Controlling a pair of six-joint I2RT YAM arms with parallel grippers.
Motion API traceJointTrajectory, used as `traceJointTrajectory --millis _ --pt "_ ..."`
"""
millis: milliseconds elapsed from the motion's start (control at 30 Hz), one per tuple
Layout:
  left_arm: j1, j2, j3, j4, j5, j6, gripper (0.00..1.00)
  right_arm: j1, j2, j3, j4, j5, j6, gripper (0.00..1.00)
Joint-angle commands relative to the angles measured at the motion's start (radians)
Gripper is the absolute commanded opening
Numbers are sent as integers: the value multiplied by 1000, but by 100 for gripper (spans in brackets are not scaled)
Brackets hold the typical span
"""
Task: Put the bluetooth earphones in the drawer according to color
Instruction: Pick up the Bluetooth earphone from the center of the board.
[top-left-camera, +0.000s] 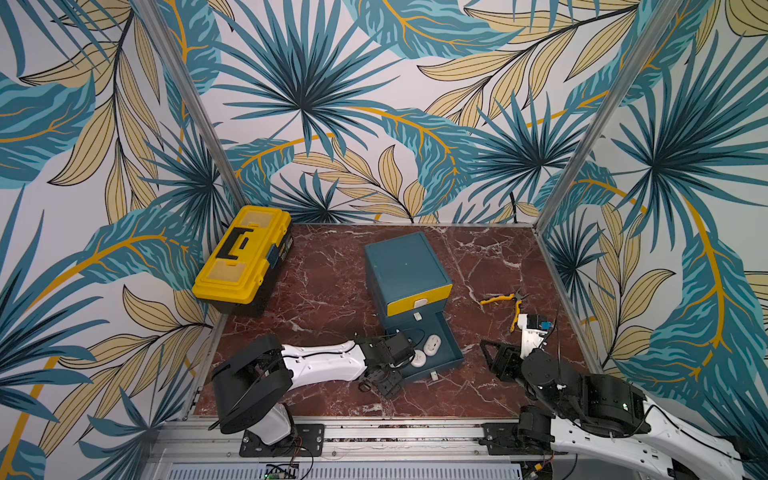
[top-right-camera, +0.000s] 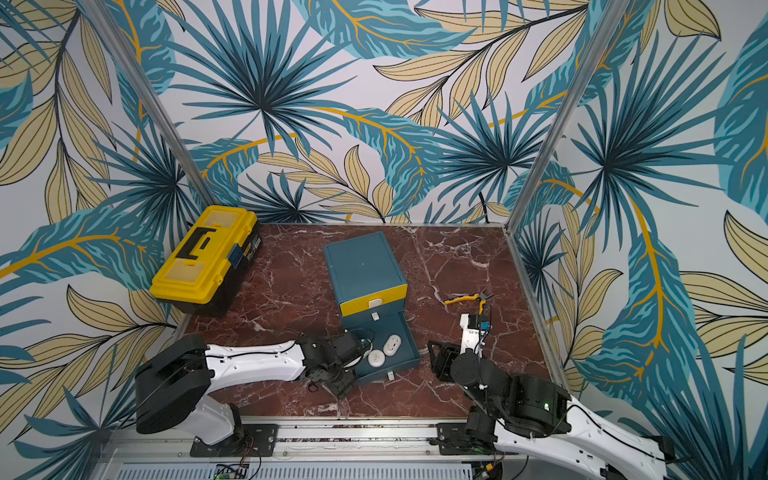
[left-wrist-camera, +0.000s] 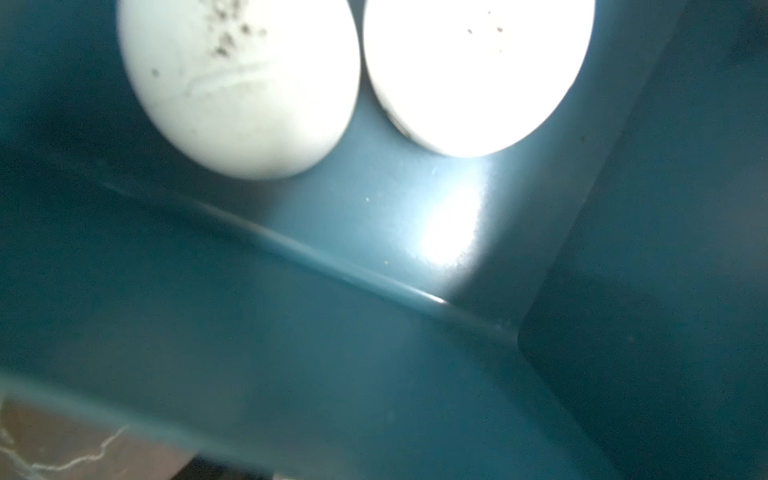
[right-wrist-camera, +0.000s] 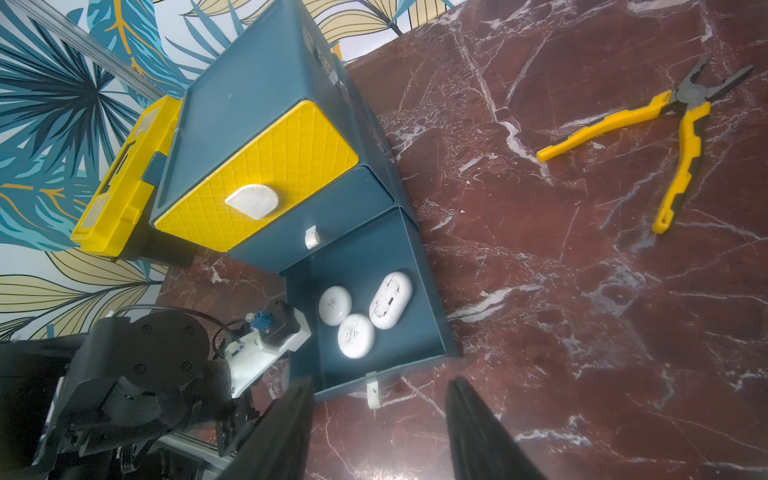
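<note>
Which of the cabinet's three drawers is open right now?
The bottom teal drawer: pulled out, with three white earphone cases inside. The yellow top drawer and middle teal drawer are shut.

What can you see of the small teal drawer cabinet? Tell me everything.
The teal cabinet looks like smooth plastic, a box standing upright on the marble table. Three stacked drawers: the top front is yellow and quilted, shut; the middle teal, shut; the bottom drawer pulled out. Each has a white tab handle. Three white cases lie in the open drawer, and the left arm reaches over its side.
</note>
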Motion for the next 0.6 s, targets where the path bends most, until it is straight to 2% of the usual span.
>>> traceJointTrajectory --millis 0,167,333,567 --pt "9 40 7 23 40 24 75 3 2 13 -12 18 -12 56" --pt "10 51 14 13 54 21 60 3 6 14 -10 17 -12 56" --pt "10 9 18 -25 55 2 57 2 1 14 -12 16 -11 56" --pt "-29 -143 72 -227 -5 -24 55 3 2 11 -10 17 -11 56"
